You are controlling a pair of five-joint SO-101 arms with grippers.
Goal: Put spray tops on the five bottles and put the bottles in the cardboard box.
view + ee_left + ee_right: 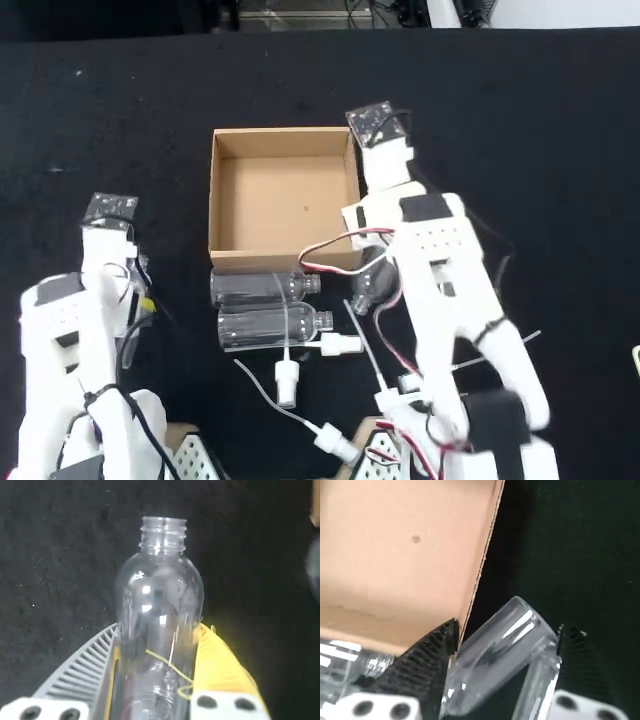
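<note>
- The black table [520, 120] is being overlooked from high above.
- It is being faced closely from both wrists.
- The open brown cardboard box [283, 195] is being shared by the high and right wrist views.

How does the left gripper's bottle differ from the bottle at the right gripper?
The left gripper grips its bottle lengthwise, open neck pointing away, over bare table. The bottle at the right gripper sits slanted across it, beside the cardboard box's corner, its neck unclear. Both are clear plastic.
</note>
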